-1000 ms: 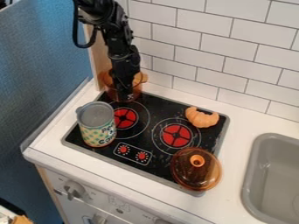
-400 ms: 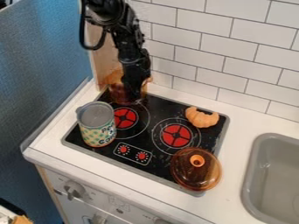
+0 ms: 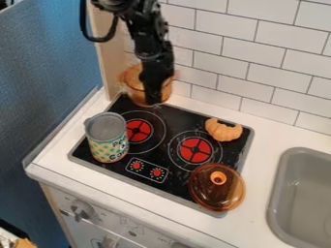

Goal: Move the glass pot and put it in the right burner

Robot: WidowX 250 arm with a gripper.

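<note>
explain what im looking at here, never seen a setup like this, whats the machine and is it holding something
The machine is a single black robot arm, coming in from the upper left, with a hand at its lower end. The view is from one fixed camera looking down at a slant.

Below is a toy kitchen: a black stovetop set in a white counter, with a gray sink to the right. On the stovetop stand a can at the left, a toy croissant at the back right and an amber lid at the front right.

The hand is at the amber glass pot, by the back left corner. It seems to be holding it, though the grip itself is hard to see. The pot is meant for the right burner.
</note>
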